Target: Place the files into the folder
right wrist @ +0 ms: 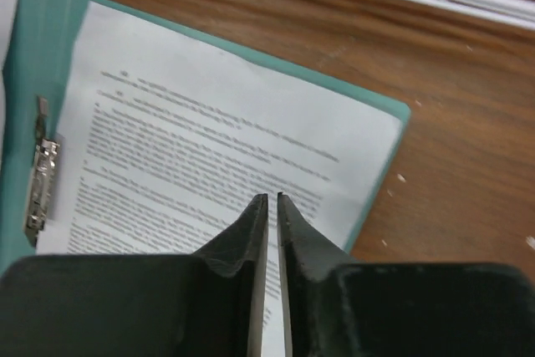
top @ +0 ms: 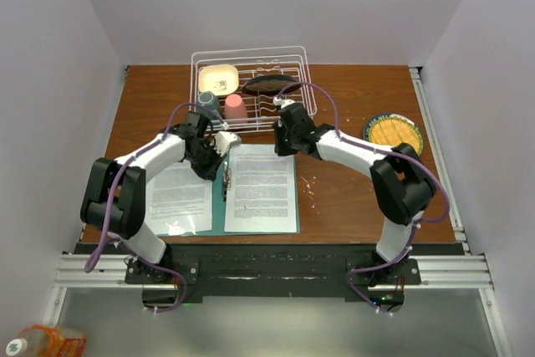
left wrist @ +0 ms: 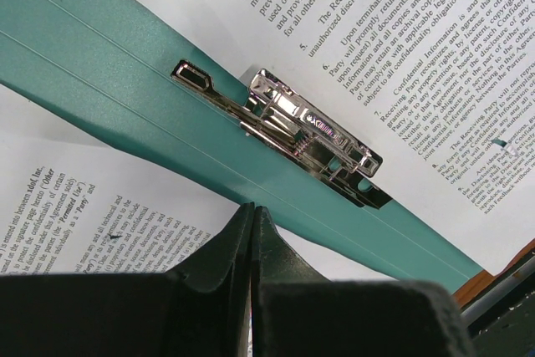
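The teal-green folder (top: pixel 219 206) lies open on the table, with its metal clip (left wrist: pixel 309 127) at the spine. Printed white sheets lie on its left half (top: pixel 180 198) and right half (top: pixel 261 188). My left gripper (top: pixel 222 146) hovers over the top of the spine, jaws shut and empty (left wrist: pixel 252 209), just short of the clip. My right gripper (top: pixel 280 144) is above the top of the right sheet (right wrist: pixel 209 140); its jaws (right wrist: pixel 272 198) are closed to a thin slit with nothing between them. The folder's teal edge (right wrist: pixel 33 56) and the clip (right wrist: pixel 40 177) show at the left of the right wrist view.
A white wire dish rack (top: pixel 251 60) stands behind the folder, holding a cream dish, a dark plate, a pink cup (top: pixel 236 106) and a grey cup (top: pixel 207 102). A yellow plate (top: pixel 394 133) sits at the right. Brown tabletop (right wrist: pixel 451 123) lies to the right of the folder.
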Available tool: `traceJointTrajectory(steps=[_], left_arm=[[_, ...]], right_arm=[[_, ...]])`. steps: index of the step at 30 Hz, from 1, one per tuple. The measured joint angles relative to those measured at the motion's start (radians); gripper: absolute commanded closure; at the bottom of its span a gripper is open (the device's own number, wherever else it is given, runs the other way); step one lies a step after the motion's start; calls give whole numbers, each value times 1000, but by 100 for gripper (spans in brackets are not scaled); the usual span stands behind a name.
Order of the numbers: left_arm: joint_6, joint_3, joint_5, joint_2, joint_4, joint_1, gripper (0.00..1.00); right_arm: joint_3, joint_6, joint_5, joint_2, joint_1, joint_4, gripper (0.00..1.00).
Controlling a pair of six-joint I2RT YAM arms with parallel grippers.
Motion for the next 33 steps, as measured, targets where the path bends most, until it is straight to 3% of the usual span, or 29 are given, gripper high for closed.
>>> traceJointTrajectory(steps=[11,33], left_arm=[[-2,0,25,0,1,0,96],[-4,0,25,55,56,-7,96]], right_arm=[[18,117,-106,195,114,169,97],[-2,245,-131,152,116,245,99]])
